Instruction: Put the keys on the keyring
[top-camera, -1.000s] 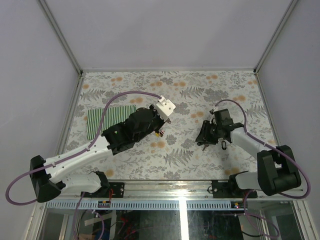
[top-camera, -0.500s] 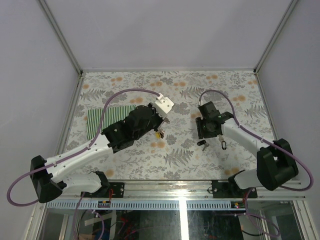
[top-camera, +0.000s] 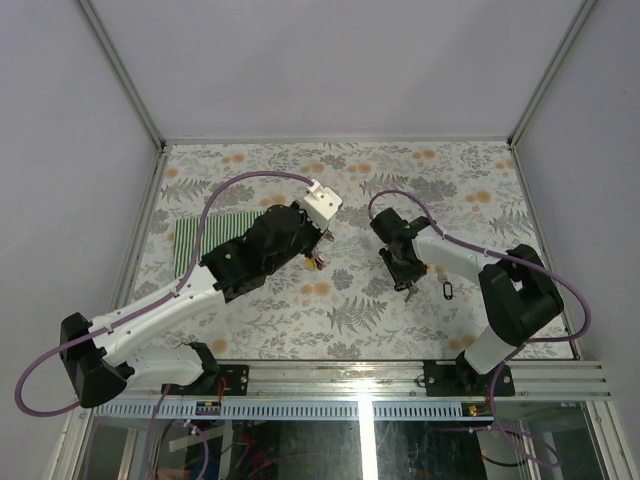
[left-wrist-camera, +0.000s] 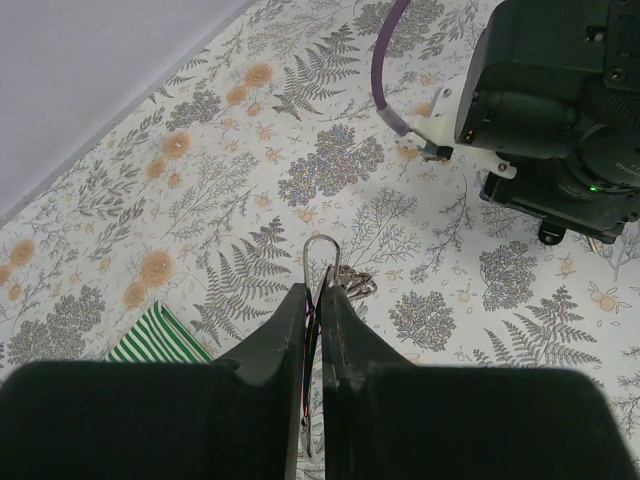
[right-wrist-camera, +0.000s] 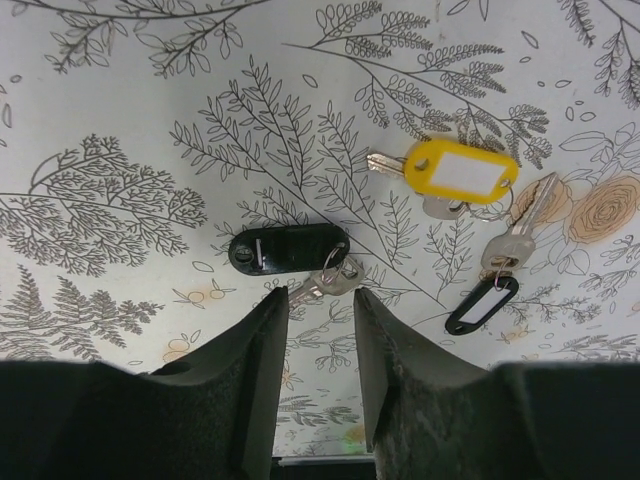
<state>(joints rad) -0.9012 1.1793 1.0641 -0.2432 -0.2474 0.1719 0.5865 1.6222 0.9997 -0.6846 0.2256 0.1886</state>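
1. Grips the keyring (left-wrist-camera: 320, 240) in the left gripper (left-wrist-camera: 318, 292): fingers pressed tight together on the thin silver wire, with the rounded end of the loop poking out past the tips.
2. Shows a small silver tangle (left-wrist-camera: 353, 285) just right of that loop. Too small to tell keys from rings, or whether it touches the loop.
3. Hangs the left gripper over the middle of the floral table (top-camera: 260, 320), with a green striped cloth (top-camera: 215, 238) lying to its left, partly under the arm.
4. Points the right gripper (right-wrist-camera: 318, 298) down, low over the table, jaws parted to a moderate gap and clamped on nothing.
5. Finds the black-tagged key (right-wrist-camera: 290, 250) right at that gap: silver blade lying between the two fingertips, black tag just beyond them, flat on the table. Cannot tell whether either finger touches the blade.
6. Puts the yellow-tagged key (right-wrist-camera: 462, 172) further out and to the right in the right wrist view, near the fingers but apart from them.
7. Puts a second black-tagged key (right-wrist-camera: 482, 305) just below the yellow one, to the right of the right-hand finger and clear of it.
8. Seen from above, keeps the two grippers well apart, with the keyring on the left side and the loose keys under the right one. Also shows the second black tag on the table just right of the right gripper.
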